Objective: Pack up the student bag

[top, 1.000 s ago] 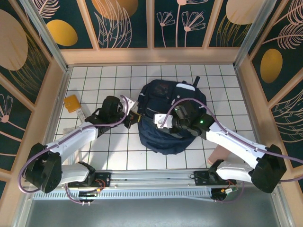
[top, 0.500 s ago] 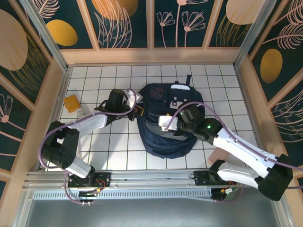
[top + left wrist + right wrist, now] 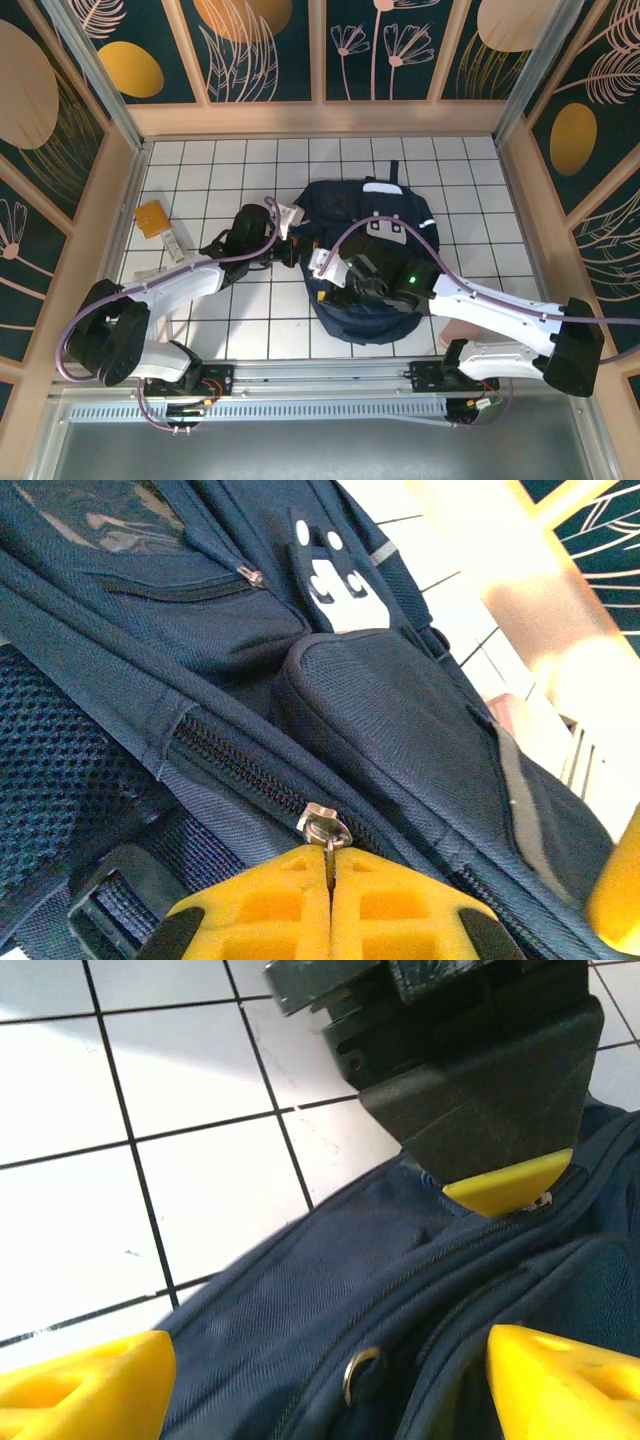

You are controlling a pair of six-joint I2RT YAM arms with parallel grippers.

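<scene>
Cloth student bag [image 3: 345,205] slumped on the desk [image 3: 220,160], near its middle.
Sags like limp fabric, bulky yet likely light; offers no firm panel, so best taken by zip pull [image 3: 324,827] or a pinch of gathered cloth. Left pincer [image 3: 328,855] clamped on that metal pull at the bag's left edge; right pincer [image 3: 322,1345] spread wide, empty, close over the fabric nearby.

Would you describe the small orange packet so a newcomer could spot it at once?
Find the big navy student bag at the centre. Far to its left, near the side wall, lies the orange packet: small, flat, square, the only orange thing on the white tiles.
</scene>
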